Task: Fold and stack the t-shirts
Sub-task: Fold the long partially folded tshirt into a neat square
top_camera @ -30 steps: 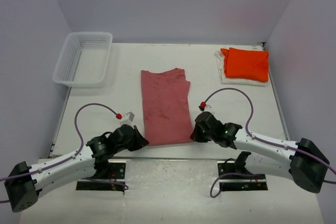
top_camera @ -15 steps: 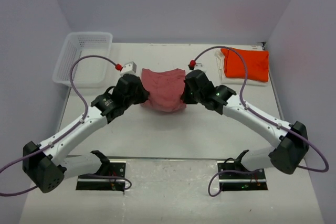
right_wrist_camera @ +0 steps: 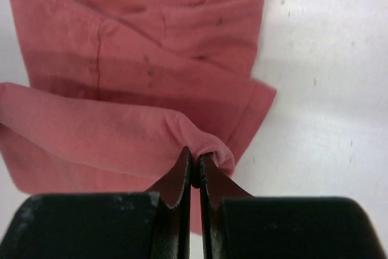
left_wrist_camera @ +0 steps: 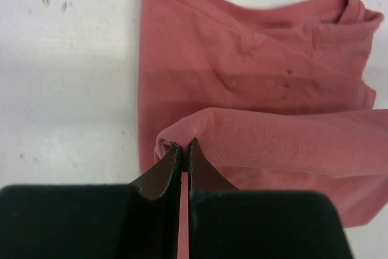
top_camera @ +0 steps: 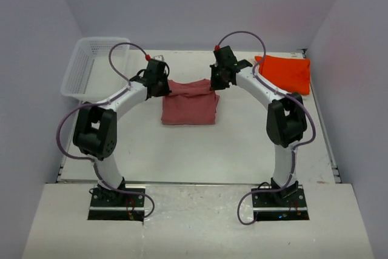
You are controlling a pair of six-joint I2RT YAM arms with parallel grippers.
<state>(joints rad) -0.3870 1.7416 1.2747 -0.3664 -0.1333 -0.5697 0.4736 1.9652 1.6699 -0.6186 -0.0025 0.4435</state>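
The dusty rose-red t-shirt (top_camera: 189, 104) lies mid-table, its near hem doubled over toward the far end. My left gripper (top_camera: 165, 87) is shut on the hem's left corner (left_wrist_camera: 182, 131), held above the lower layer (left_wrist_camera: 242, 59). At the other side my right gripper (top_camera: 214, 84) is shut on the hem's right corner (right_wrist_camera: 203, 141), over the shirt's lower layer (right_wrist_camera: 151, 40). The orange t-shirt (top_camera: 285, 72) lies folded at the far right on a white one, of which only a thin edge (top_camera: 251, 65) shows.
A white plastic mesh basket (top_camera: 92, 68) stands at the far left of the table. Both arms arch out over the table (top_camera: 242, 144), with purple cables looping above them. Grey walls close in the table on three sides.
Both grippers carried the shirt's near hem from the table's front edge up and away to its far end, doubling the shirt over. Both stayed shut on the cloth.
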